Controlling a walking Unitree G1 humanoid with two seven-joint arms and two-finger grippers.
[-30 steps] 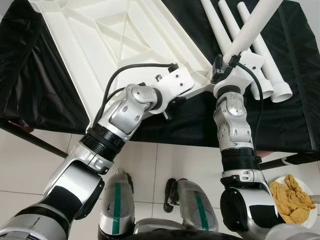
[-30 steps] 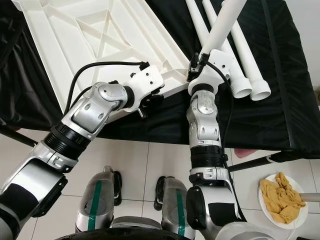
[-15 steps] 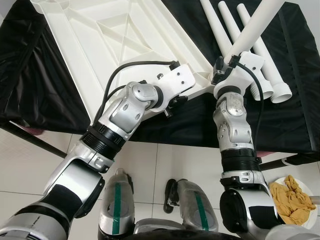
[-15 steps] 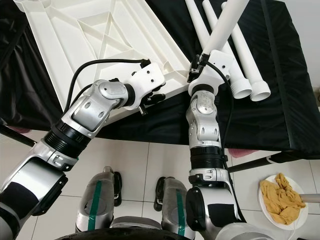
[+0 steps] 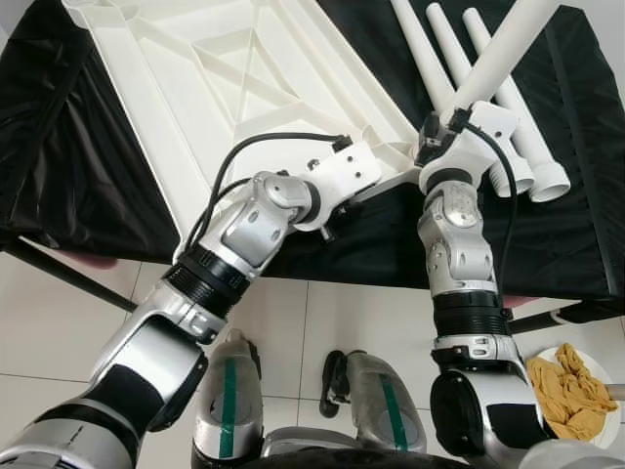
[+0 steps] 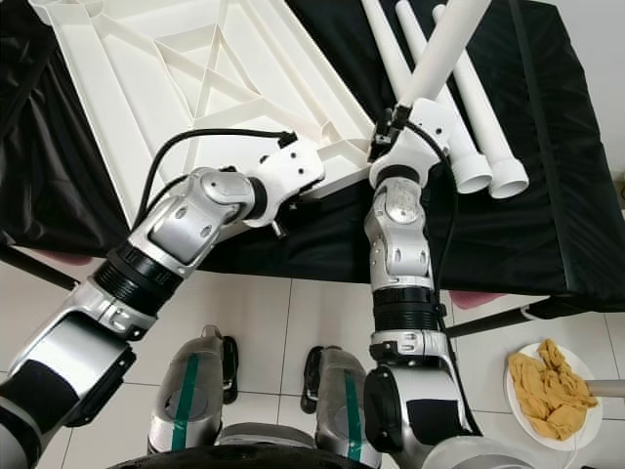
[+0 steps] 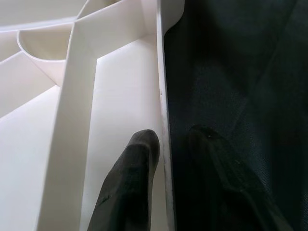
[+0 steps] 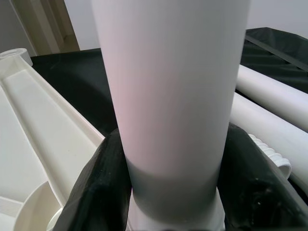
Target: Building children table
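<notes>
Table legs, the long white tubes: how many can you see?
4. One table leg is held tilted in the right gripper. Three more table legs lie side by side on the black cloth behind it. Others may be out of frame.

One ribbed white plastic tabletop (image 5: 225,88), four long white plastic tube legs (image 5: 527,147), one white plate (image 5: 598,422) of tan cloths.

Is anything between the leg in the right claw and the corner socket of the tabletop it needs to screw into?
Nothing visible blocks it. The right claw holds the table leg upright right over the near corner of the upturned tabletop, with the socket just beside its lower end. The left claw straddles the tabletop's edge nearby, off that path.
</notes>
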